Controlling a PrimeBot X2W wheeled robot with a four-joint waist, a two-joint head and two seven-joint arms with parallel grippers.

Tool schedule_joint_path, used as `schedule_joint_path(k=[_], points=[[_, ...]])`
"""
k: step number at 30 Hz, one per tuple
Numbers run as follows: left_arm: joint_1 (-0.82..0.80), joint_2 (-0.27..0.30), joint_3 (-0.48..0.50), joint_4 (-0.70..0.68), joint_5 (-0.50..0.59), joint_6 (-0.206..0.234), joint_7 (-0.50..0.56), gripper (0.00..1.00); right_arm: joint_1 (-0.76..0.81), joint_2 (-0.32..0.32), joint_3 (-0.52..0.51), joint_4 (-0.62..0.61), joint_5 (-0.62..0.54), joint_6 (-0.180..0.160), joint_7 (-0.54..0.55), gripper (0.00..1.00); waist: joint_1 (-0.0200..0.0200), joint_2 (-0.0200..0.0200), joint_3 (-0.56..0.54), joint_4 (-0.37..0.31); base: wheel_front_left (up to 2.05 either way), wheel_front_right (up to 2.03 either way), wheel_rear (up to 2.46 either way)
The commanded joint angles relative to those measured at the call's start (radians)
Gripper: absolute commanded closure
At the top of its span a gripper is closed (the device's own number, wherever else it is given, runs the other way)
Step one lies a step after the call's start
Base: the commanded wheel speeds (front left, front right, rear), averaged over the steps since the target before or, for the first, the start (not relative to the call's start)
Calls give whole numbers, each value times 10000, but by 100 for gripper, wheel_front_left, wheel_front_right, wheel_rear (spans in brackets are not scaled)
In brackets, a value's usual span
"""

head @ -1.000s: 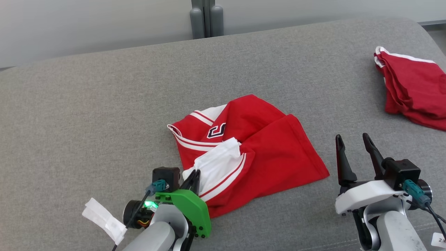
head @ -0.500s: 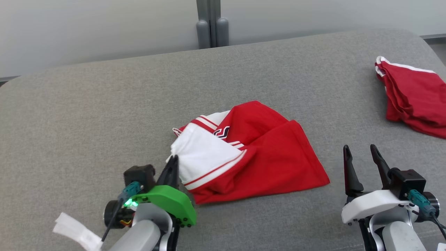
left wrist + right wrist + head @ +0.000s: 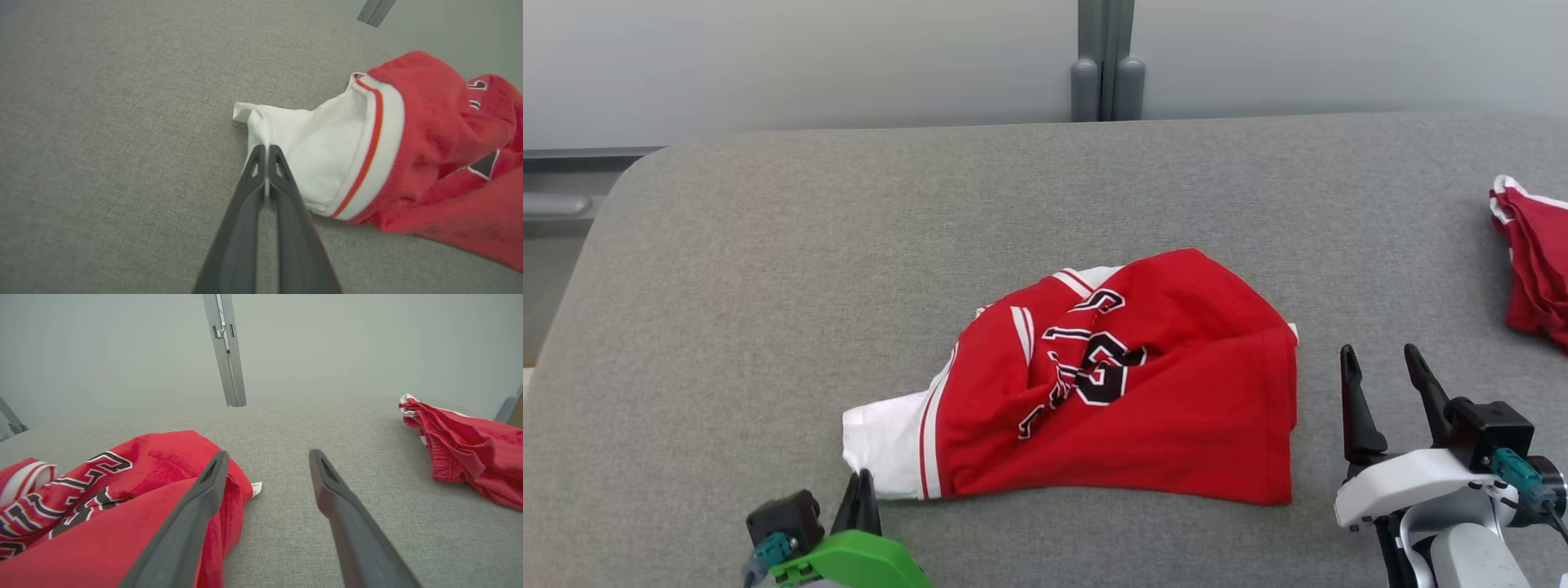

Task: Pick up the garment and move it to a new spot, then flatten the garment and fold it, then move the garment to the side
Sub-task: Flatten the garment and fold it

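Observation:
The garment (image 3: 1127,384) is a red jersey with white sleeves, black lettering and a number, lying crumpled in the middle of the grey surface (image 3: 768,269). My left gripper (image 3: 862,500) sits at the lower left, shut on the white sleeve's edge; the left wrist view shows its fingers pinching the white cloth (image 3: 302,151) at the tips (image 3: 266,150). My right gripper (image 3: 1384,363) stands open at the lower right, just right of the jersey's hem, with nothing between its fingers. In the right wrist view the jersey (image 3: 102,486) lies left of that gripper (image 3: 267,457).
A second red garment (image 3: 1531,265) lies bunched at the right edge, also seen as a red bundle (image 3: 461,453) in the right wrist view. A grey post (image 3: 1107,61) rises behind the surface. The surface's left edge (image 3: 580,269) is rounded.
My left gripper has pulled the white sleeve toward the lower left, spreading the jersey so its number shows. The head camera has shifted too. The right gripper stays open.

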Motion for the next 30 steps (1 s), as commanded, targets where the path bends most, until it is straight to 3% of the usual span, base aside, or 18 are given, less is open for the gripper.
schedule_joint_path(k=[1, 11, 12, 13, 14, 15, 23, 30], points=[[236, -19, -43, -52, -59, 67, -30, 100, 0, -27, -52, -32, -64, -16, 15, 0, 0, 0, 58, 233, 0, 0, 0], [772, 44, -950, -572, 179, 167, 749, 100, -194, -28, -86, 43, -85, -16, 29, 0, 0, 0, 166, 310, 0, 0, 0], [719, 77, -996, -650, 235, 177, 733, 93, -193, -28, -91, 58, -76, -16, 19, 0, 0, 0, 168, 285, 0, 0, 0], [661, 89, -993, -720, 251, 201, 685, 62, -191, -28, -104, 69, -73, -16, 11, 0, 0, 0, 167, 261, 0, 0, 0], [564, 139, -979, -787, 327, 250, 637, 19, -195, -28, -119, 84, -65, -16, -4, 0, 0, 0, 158, 227, 0, 0, 0], [481, 189, -959, -833, 401, 282, 584, 0, -204, -28, -125, 94, -54, -16, -16, 0, 0, 0, 149, 195, 0, 0, 0], [-137, 604, -550, -1614, 743, 498, 342, 0, -98, -28, -235, 95, -47, -16, -89, 0, 0, 0, -104, -63, 0, 0, 0], [-1424, 859, -859, -1244, 1129, -19, 884, 0, -59, -28, -255, 33, -90, -16, -9, 0, 0, 0, -174, -197, 0, 0, 0]])
